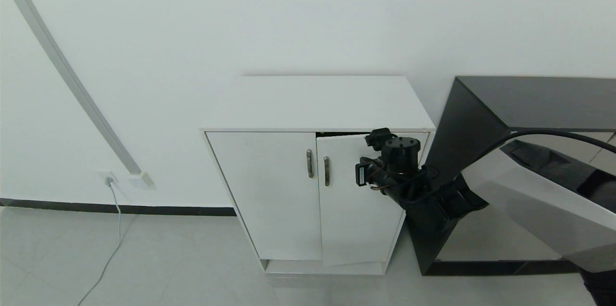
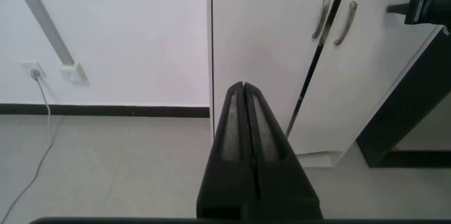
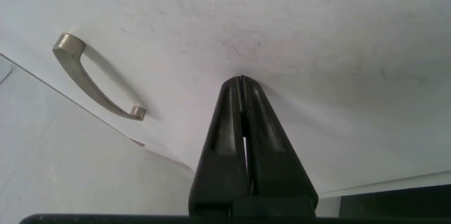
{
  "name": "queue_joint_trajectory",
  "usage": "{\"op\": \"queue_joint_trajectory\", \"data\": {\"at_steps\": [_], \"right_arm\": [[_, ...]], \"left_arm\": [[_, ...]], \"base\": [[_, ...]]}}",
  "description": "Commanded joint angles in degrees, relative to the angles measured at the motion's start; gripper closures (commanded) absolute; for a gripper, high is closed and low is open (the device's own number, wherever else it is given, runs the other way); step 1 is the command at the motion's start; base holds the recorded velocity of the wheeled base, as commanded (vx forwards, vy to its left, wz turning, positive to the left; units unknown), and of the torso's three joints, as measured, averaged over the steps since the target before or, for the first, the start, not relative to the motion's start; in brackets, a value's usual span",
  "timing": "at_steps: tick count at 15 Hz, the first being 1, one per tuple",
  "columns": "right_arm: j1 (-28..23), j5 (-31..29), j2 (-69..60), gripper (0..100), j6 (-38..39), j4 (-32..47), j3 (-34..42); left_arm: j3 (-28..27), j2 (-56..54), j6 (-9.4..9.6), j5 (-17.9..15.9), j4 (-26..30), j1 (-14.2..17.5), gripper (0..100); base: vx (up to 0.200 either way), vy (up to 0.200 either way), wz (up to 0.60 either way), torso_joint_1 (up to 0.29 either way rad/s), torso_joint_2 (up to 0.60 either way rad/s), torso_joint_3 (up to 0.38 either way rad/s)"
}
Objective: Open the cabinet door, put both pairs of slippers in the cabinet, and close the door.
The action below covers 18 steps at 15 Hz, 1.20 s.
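Cabinet (image 1: 317,104) stands with its right door (image 1: 356,219) slightly ajar. The right gripper (image 3: 243,79), fingers pressed together and empty, points at that door's face beside the handle (image 3: 99,76). The left gripper (image 2: 243,86) is likewise closed on nothing.

Your right arm (image 1: 426,200) is black and white, with a squat cylindrical wrist joint (image 1: 403,148) whose flat top carries what look like small screws. Thin dark cables (image 1: 409,186) loop round it, and a thick black cable (image 1: 529,133) arcs off it. Your left gripper (image 2: 243,86) and right gripper (image 3: 243,79) look alike: long tapered black fingers (image 2: 229,132) with duller grey recessed panels.
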Motion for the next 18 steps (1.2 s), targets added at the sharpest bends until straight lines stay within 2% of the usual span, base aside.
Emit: {"op": "queue_joint_trajectory", "data": {"at_steps": [1, 18], "right_arm": [[-0.2, 0.0, 0.5, 100, 0.0, -0.1, -0.7], [-1.1, -0.1, 1.9, 100, -0.7, 1.8, -5.0]], "left_arm": [[0.0, 0.0, 0.01, 0.0, 0.0, 0.0, 100], [0.0, 0.0, 0.01, 0.0, 0.0, 0.0, 100]], "base": [[0.000, 0.000, 0.00, 0.000, 0.00, 0.000], [0.000, 0.000, 0.00, 0.000, 0.00, 0.000]]}}
